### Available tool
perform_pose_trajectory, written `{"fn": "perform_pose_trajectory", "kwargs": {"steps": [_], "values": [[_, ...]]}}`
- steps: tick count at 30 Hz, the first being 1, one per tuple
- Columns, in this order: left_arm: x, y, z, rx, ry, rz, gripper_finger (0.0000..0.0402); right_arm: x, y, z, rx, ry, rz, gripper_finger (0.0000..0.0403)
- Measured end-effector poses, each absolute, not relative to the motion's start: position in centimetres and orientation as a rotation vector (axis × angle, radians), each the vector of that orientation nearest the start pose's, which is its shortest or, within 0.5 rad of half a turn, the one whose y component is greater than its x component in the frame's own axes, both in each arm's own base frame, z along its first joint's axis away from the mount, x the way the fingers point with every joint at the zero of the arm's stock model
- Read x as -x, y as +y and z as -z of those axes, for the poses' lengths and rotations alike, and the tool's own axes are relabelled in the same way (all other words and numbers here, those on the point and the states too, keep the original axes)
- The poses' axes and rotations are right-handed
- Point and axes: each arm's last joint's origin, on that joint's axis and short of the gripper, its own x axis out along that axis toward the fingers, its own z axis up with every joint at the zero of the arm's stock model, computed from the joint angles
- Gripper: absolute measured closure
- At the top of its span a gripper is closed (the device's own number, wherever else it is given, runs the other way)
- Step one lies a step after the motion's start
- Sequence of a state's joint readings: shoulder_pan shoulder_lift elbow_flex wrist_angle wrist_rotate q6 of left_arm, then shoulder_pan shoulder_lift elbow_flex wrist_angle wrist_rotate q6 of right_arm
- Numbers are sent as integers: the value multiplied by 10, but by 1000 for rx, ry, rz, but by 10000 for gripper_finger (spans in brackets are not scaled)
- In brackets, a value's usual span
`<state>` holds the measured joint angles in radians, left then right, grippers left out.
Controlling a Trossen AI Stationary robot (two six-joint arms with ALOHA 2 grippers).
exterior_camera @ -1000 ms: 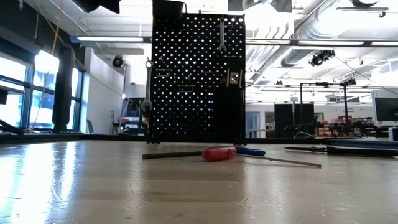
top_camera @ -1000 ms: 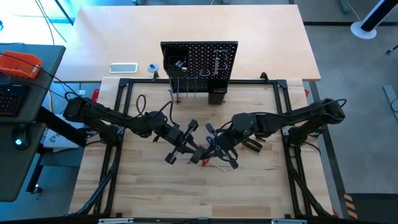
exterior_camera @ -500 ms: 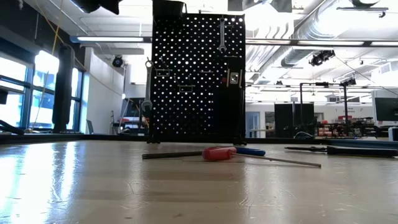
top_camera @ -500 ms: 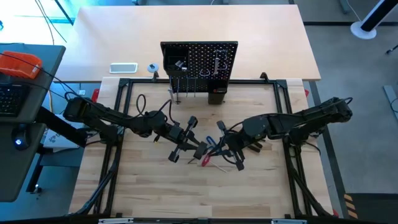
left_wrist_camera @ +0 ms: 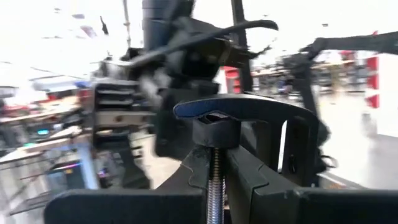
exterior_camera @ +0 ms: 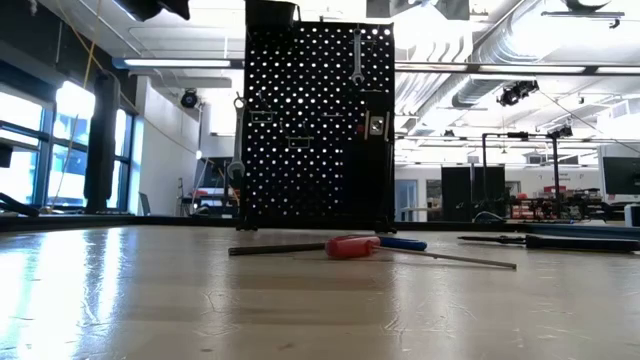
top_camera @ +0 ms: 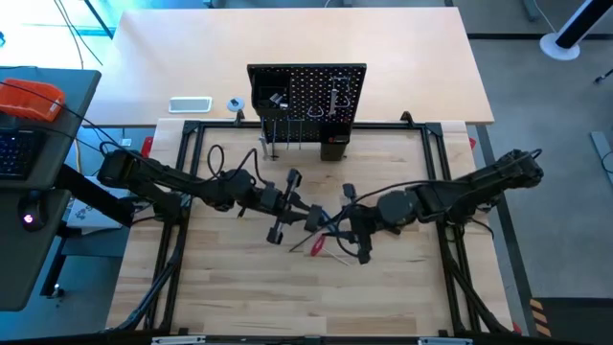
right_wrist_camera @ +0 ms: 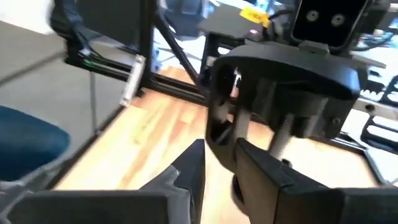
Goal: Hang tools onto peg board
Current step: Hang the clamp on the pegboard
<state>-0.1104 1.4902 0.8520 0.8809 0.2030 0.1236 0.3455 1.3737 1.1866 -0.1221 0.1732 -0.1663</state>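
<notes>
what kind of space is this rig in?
Likely a robotics lab or open workshop: exposed ceiling ducts, a pale workbench behind the peg board, and more black frames across the room.

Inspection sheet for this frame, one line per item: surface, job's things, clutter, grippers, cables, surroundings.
Surface: light wooden table inside a black frame.
Job's things: peg board upright at the far edge, a wrench hanging on it; red-handled screwdriver and blue-handled hex key lying on the wood; C-clamp off the table.
Clutter: white flat item and small roll on the table behind.
Grippers: left gripper shut on the C-clamp at mid-table; right gripper close opposite it.
Cables: loop along the left arm.
Surroundings: open workshop room; no person seen.
</notes>
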Motion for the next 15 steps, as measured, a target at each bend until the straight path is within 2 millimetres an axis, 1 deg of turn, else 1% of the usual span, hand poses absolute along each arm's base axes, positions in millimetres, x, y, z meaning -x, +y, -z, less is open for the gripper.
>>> {"fn": "perform_pose_trajectory", "kwargs": {"steps": [9,12,15], "values": [[-321,-37,-297,-145,-319,251,388,-284,117,-342,370,335,27,320],[-321,-33,-298,-143,-331,270,388,-281,120,-341,396,349,73,320],[-320,-30,-299,-141,-346,344,388,-280,121,-340,366,358,79,320]]}}
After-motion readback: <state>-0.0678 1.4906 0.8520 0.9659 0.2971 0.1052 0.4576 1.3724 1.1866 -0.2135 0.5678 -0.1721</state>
